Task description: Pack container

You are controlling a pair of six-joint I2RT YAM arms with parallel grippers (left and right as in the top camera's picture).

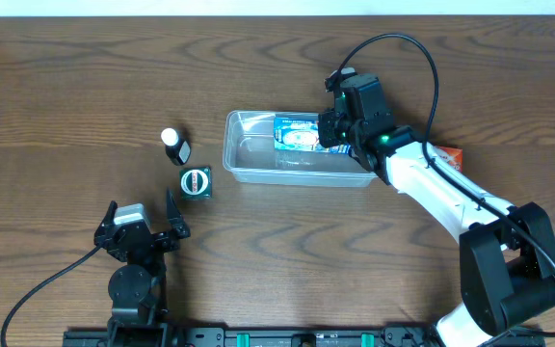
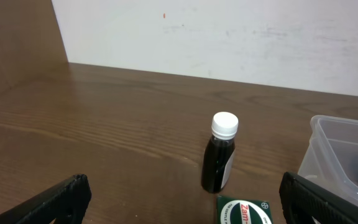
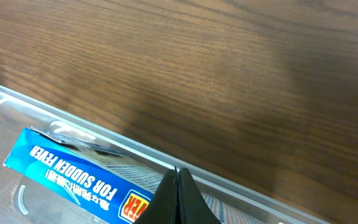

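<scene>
The container (image 1: 253,159) sits mid-table with one blue box (image 1: 297,133) inside, right gripper (image 3: 178,186) pinched together just over it, while bottle (image 1: 173,145) and green box (image 1: 196,181) wait to its left (orange box (image 1: 451,154) to its right), left gripper (image 1: 143,220) spread wide.

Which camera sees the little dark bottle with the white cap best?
The left wrist view. The bottle stands upright, close and central, cap clear, label only a sliver. Overhead shows it only small, from above, left of the container. The right wrist view misses it.
</scene>
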